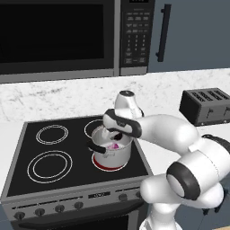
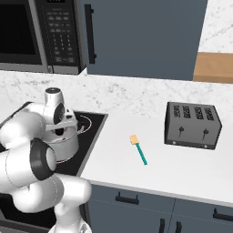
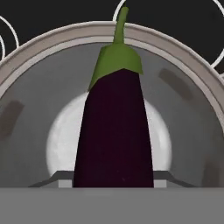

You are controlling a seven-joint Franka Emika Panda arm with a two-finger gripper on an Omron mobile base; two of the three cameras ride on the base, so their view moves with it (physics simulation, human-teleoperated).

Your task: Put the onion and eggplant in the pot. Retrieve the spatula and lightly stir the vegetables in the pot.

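Observation:
My gripper (image 1: 116,134) reaches down into the mouth of the steel pot (image 1: 112,158), which stands on the stove's front right burner. It is shut on the eggplant (image 3: 116,131), a glossy dark purple one with a green stem. In the hand view the eggplant hangs inside the pot's grey wall (image 3: 183,87), pointing at the pale bottom, and it sits between my fingertips. The pinkish onion (image 1: 113,146) lies in the pot under the hand. The spatula (image 2: 138,149), teal handle and tan head, lies flat on the white counter to the right of the stove.
A black toaster (image 2: 193,125) stands on the counter beyond the spatula. The microwave (image 1: 58,36) hangs above the stove, whose left burners (image 1: 49,166) are bare. A wooden board (image 2: 214,67) sits at the far right.

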